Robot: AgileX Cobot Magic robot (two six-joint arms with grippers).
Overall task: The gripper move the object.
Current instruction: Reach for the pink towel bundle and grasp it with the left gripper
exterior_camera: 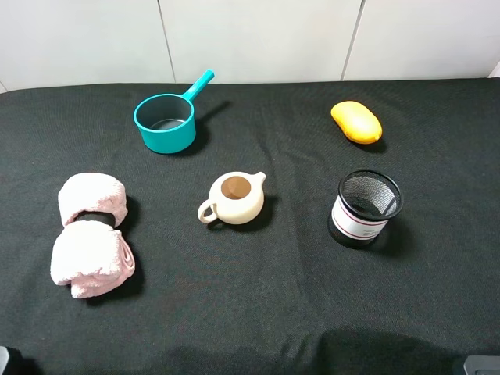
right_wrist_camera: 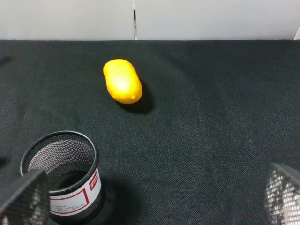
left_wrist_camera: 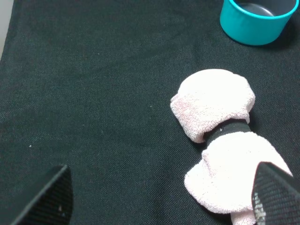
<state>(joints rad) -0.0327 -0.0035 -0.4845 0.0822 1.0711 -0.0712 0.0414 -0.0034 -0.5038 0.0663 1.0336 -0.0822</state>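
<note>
The pale-pink rolled towel bundle with a black band at its middle lies on the black cloth at the left. It also shows in the left wrist view. My left gripper is open and empty. Its fingers stand wide apart, short of the towel and above the cloth, and one finger edge overlaps the towel's near end in that view. My right gripper is open and empty, with its fingers spread near the mesh cup. In the exterior view only small dark bits show at the bottom corners.
A cream teapot stands mid-table. A teal saucepan is at the back left, and also in the left wrist view. A yellow-orange fruit lies at the back right. A black mesh cup stands at the right.
</note>
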